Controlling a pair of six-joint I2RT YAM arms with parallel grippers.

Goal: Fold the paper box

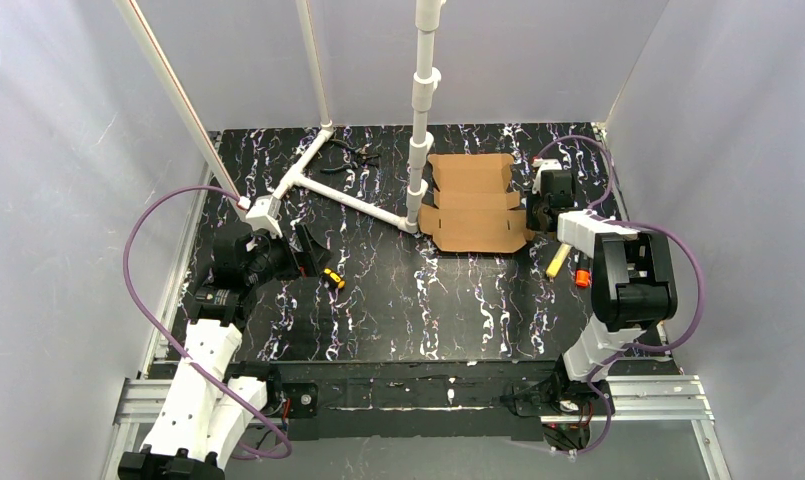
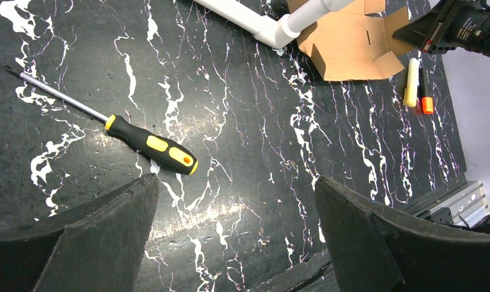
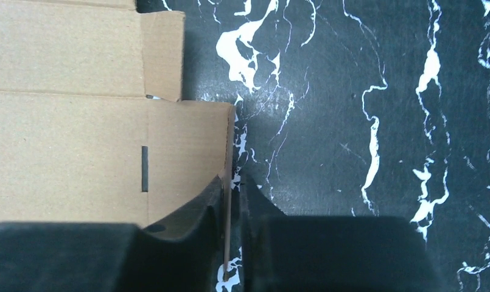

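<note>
The paper box [image 1: 473, 205] is a flat brown cardboard sheet with flaps, lying at the back centre-right of the black marbled table. It also shows in the left wrist view [image 2: 352, 42] and the right wrist view [image 3: 66, 152]. My right gripper [image 1: 534, 208] is at the sheet's right edge. In the right wrist view, the right gripper [image 3: 231, 182] has its jaws nearly together around a raised side flap standing on edge. My left gripper [image 1: 306, 248] is far to the left of the box. In the left wrist view, the left gripper [image 2: 236, 182] is wide open and empty above bare table.
A black-and-yellow screwdriver [image 1: 332, 278] [image 2: 151, 145] lies just beside the left gripper. A white PVC pipe frame [image 1: 353, 195] with an upright post [image 1: 421, 110] touches the box's left side. A yellow marker [image 1: 556, 262] and an orange marker [image 1: 582, 275] lie by the right arm. Pliers [image 1: 356, 152] lie at the back.
</note>
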